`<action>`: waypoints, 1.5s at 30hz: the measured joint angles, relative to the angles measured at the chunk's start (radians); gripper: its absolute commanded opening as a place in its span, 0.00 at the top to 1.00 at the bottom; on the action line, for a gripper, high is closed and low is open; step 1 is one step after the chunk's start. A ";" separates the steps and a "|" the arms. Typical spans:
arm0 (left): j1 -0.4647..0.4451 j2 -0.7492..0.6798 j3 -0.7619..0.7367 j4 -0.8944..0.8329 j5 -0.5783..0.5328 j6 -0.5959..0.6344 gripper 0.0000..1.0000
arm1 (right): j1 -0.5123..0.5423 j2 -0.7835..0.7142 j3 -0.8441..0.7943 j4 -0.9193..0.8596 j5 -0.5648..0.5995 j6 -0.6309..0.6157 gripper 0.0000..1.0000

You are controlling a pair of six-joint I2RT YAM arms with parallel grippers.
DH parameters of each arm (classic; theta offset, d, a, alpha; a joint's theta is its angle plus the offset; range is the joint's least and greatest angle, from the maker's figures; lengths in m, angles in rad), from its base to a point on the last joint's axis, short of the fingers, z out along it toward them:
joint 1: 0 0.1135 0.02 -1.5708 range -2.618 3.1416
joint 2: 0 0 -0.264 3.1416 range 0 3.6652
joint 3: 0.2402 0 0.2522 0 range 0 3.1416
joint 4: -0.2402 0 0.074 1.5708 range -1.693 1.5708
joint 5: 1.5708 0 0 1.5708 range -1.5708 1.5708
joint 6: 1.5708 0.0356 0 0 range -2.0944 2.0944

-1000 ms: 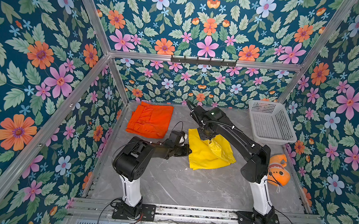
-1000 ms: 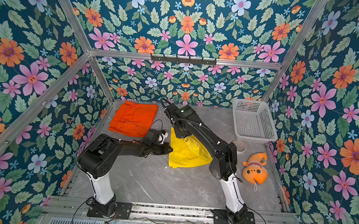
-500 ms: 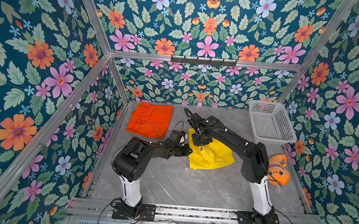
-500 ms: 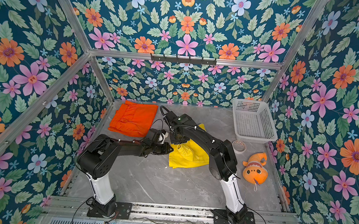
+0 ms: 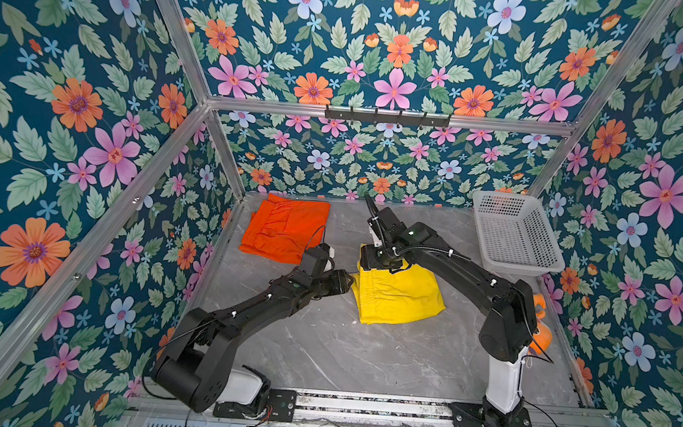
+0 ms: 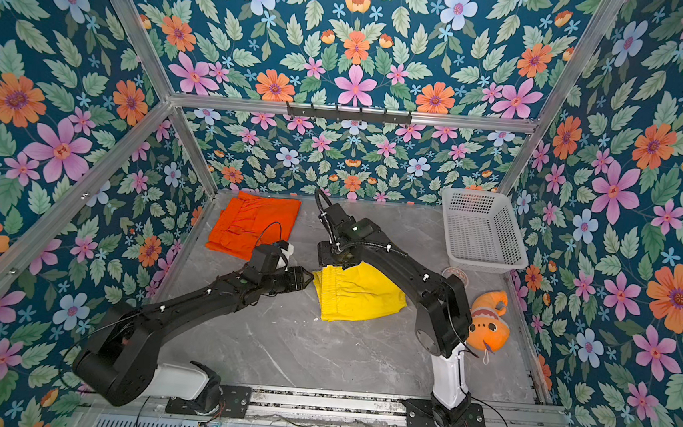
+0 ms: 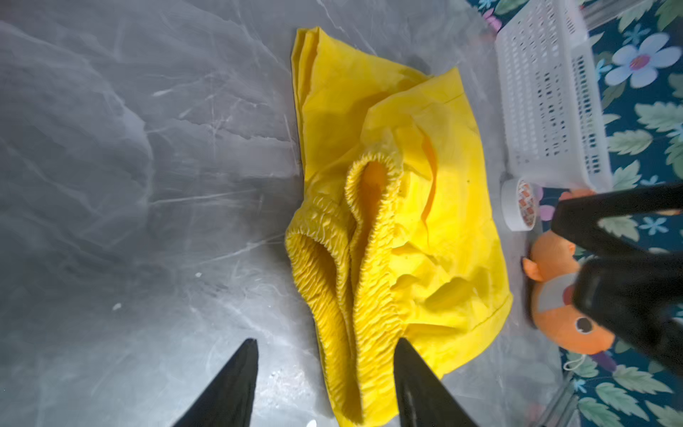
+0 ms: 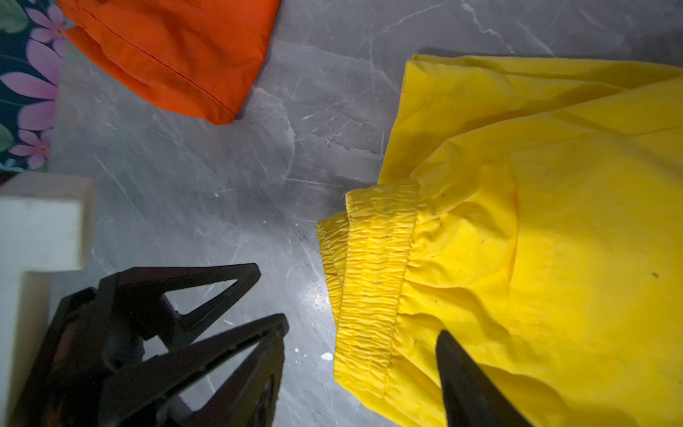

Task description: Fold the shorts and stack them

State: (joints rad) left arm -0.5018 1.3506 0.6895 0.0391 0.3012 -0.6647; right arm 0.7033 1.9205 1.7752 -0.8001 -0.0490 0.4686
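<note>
Top views: yellow shorts (image 5: pixel 398 296) lie folded in the middle, orange shorts (image 5: pixel 288 231) folded at the far-left corner, right gripper (image 5: pixel 381 262) over the yellow pair's far edge. Stacking looks next and calls for a fresh grasp.

Left wrist: left gripper (image 7: pixel 327 344) spread wide about the waistband (image 7: pixel 373 258), clasping nothing.

Right wrist: one finger (image 8: pixel 465 384) over yellow cloth, jaws apart, empty

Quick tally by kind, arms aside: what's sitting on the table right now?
Shorts: 2 (orange shorts, yellow shorts)
White basket: 1
Orange plush fish: 1
Tape roll: 1
Total: 5
</note>
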 measured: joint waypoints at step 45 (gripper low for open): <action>-0.155 0.438 -0.115 0.708 0.053 -0.305 0.58 | -0.577 -0.043 -0.638 0.336 -0.490 -0.081 0.64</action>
State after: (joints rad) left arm -0.6567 1.7889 0.5747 0.7467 0.3538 -0.9699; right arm 0.1261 1.8771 1.1374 -0.4637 -0.5392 0.3874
